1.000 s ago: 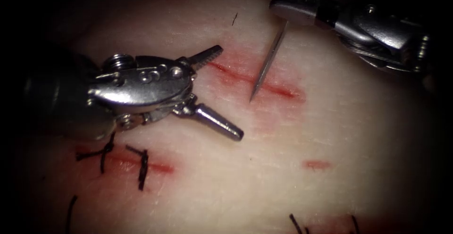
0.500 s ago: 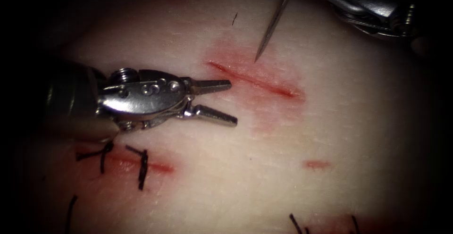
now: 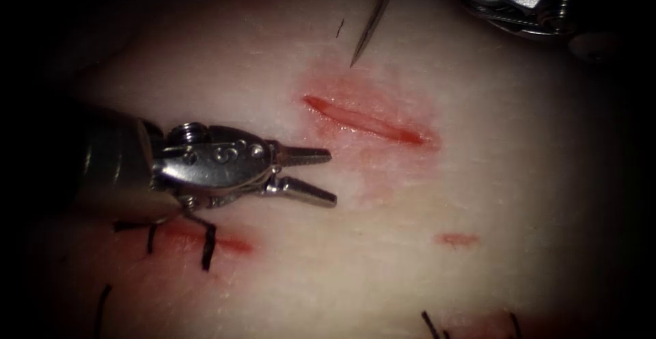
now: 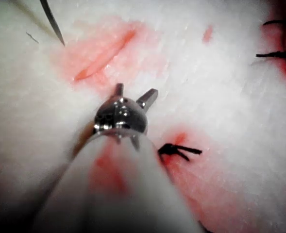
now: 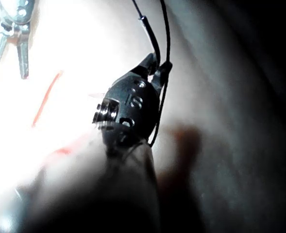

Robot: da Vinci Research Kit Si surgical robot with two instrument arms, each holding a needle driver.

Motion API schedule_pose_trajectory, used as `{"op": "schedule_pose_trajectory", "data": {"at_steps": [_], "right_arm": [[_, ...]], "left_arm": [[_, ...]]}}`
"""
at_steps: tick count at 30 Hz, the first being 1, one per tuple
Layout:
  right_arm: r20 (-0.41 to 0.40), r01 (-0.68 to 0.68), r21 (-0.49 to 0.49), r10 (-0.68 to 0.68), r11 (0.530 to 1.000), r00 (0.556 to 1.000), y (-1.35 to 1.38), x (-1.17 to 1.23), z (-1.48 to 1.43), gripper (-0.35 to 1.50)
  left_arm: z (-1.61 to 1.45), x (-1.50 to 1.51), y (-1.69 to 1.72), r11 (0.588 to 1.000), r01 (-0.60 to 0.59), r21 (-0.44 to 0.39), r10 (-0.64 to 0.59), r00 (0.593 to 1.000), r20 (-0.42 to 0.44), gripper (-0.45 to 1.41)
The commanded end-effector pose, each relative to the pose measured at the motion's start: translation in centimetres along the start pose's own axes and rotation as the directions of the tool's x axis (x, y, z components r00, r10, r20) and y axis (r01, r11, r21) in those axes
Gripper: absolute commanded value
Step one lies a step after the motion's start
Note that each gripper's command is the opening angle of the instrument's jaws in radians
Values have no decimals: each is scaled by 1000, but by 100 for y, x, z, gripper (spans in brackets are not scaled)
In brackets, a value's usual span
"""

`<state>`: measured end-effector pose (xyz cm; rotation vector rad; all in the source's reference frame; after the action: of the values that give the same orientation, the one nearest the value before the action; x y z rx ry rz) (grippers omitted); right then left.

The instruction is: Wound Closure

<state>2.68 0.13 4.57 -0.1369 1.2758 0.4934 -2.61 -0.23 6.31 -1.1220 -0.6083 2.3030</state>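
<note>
The left tool (image 3: 318,175) sits near the left end of the cut (image 3: 369,120), its jaws a little apart and holding nothing. The right tool (image 5: 155,65) is at the far right, closed on the needle (image 3: 372,21), though the grip point along its curve cannot be made out. The needle's tip hangs free above the tissue (image 3: 410,270), just beyond the cut's far side, and thread (image 5: 164,29) runs past the right tool.

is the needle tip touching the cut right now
Apart. In the endoscope view the needle tip hangs above the cut, with a band of reddened tissue between them; the left wrist view shows the same gap.
</note>
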Motion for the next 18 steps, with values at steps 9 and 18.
{"op": "schedule_pose_trajectory", "data": {"at_steps": [9, 18], "right_arm": [[2, 11, 9, -11, 1000, 1000, -4, -2, 7, -35], [14, 31, 24, -31, 999, 999, -9, -7, 5, -35]], "left_arm": [[3, 1, -2, 1000, 0, -5, 0, 1000, -1, 46], [-2, 5, -2, 1000, 3, -13, -3, 1000, 0, 46]]}}
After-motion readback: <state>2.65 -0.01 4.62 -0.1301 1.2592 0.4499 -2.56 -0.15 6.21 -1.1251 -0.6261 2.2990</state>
